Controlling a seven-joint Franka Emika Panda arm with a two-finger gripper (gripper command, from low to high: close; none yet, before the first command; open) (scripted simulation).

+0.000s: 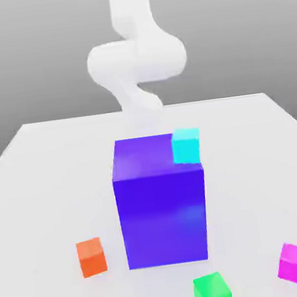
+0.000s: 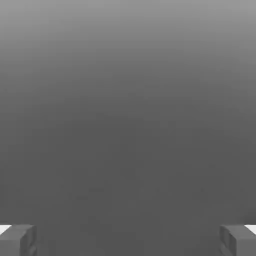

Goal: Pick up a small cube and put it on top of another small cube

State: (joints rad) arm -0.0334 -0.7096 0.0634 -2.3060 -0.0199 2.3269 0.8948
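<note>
Nearest the hand camera, two grey fingertips [image 2: 20, 240] are seen spread wide, the gripper [image 2: 128, 241] holding nothing. Low in the exterior view, the green cube [image 1: 212, 292] is found near the magenta cube [image 1: 294, 263], before the blue block [image 1: 161, 202].

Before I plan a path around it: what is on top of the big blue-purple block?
A cyan cube sits at the top face's near corner, toward the exterior view's right, on the blue-purple block. The rest of that face is bare. The table just behind the block is hidden.
</note>
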